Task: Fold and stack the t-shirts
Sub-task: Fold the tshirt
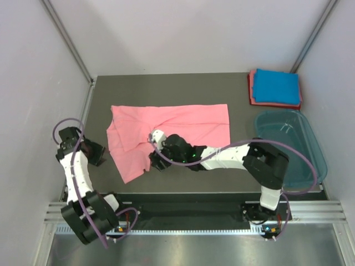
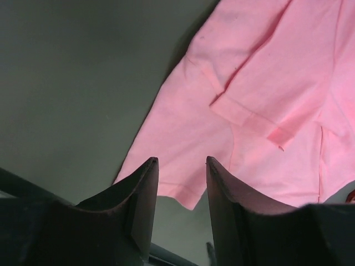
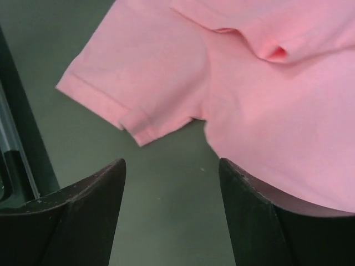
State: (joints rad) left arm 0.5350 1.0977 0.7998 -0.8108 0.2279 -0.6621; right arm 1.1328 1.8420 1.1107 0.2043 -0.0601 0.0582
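No legible text, label, brand, number or sign in any view. Salmon-pink t-shirt [image 1: 188, 124], centre of frame: plain cloth, no print. Folded bright blue t-shirt [image 1: 277, 87], upper right: plain. Teal tub [image 1: 294, 144], right: unmarked. Arm housings [image 1: 227, 156]: any marking too small to read.

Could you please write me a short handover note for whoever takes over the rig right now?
Left gripper: open, empty, beside the left edge of the salmon-pink shirt.
Right gripper: part open, empty, near a sleeve of the same shirt.
Things: the salmon-pink shirt lies spread and rumpled in the middle of the table. The blue shirt sits folded on top of the folded reddish-pink shirt at the far right corner.
Done: two shirts folded and stacked.
Left: fold the salmon-pink shirt and add it to the stack.
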